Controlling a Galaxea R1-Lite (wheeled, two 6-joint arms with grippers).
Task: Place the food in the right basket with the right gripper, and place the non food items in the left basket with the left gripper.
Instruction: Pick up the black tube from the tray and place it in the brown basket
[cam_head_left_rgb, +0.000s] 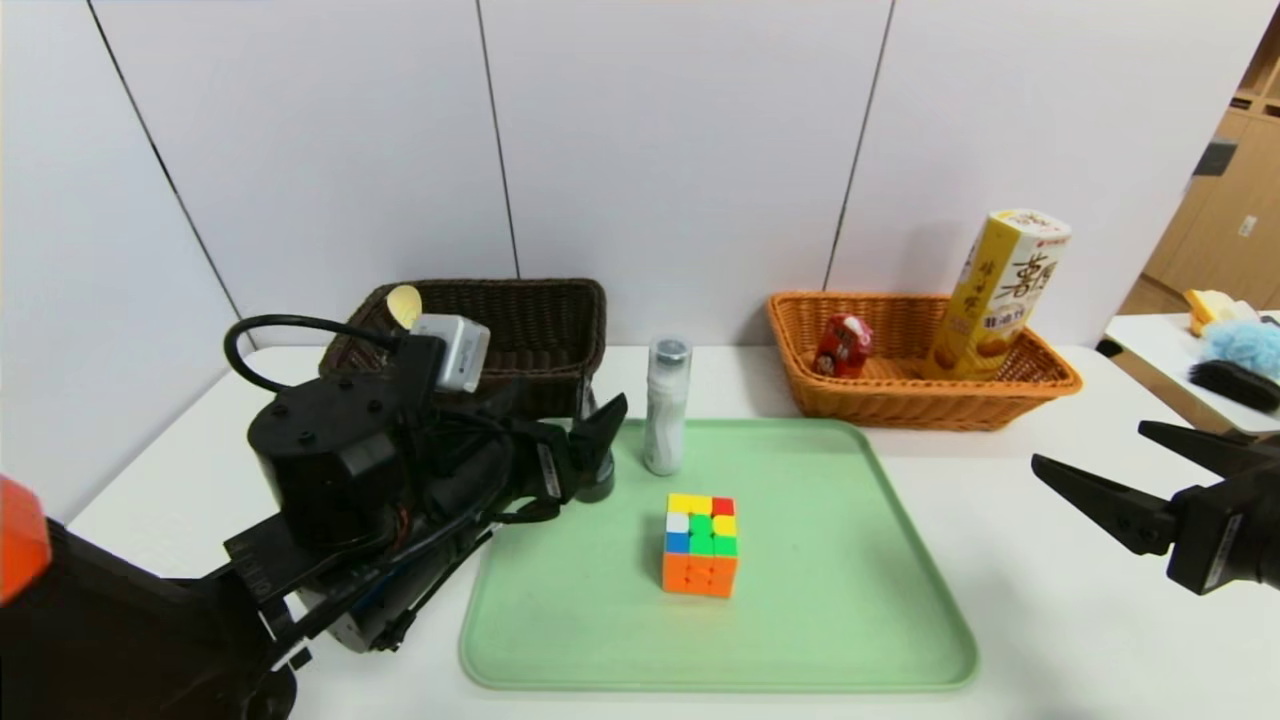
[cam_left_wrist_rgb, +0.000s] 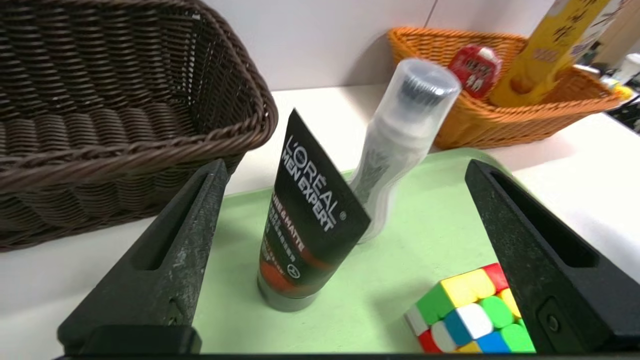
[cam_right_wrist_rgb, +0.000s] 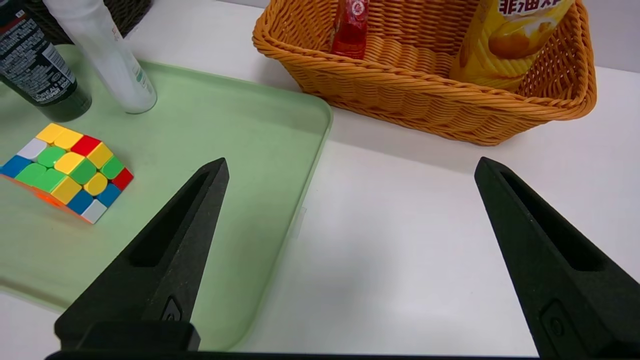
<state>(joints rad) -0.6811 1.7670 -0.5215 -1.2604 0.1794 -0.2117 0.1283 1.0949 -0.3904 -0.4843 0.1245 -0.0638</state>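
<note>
Since both foods sat in the right basket (cam_head_left_rgb: 1040, 385), the right pincer (cam_head_left_rgb: 1120, 470) idled open while the left pincer (cam_left_wrist_rgb: 340, 250), open, straddled the dark tube (cam_left_wrist_rgb: 305, 235) for pickup.

Your tall yellow-and-white snack box (cam_head_left_rgb: 1005, 295) and small red drink carton (cam_head_left_rgb: 843, 346) stand upright inside your orange-tan wicker basket (cam_head_left_rgb: 1040, 392).

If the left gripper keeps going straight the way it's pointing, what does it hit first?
Most likely the dark tube, standing upright on the green tray between the open left gripper fingers. The white bottle stands just behind it; how far apart is unclear.
</note>
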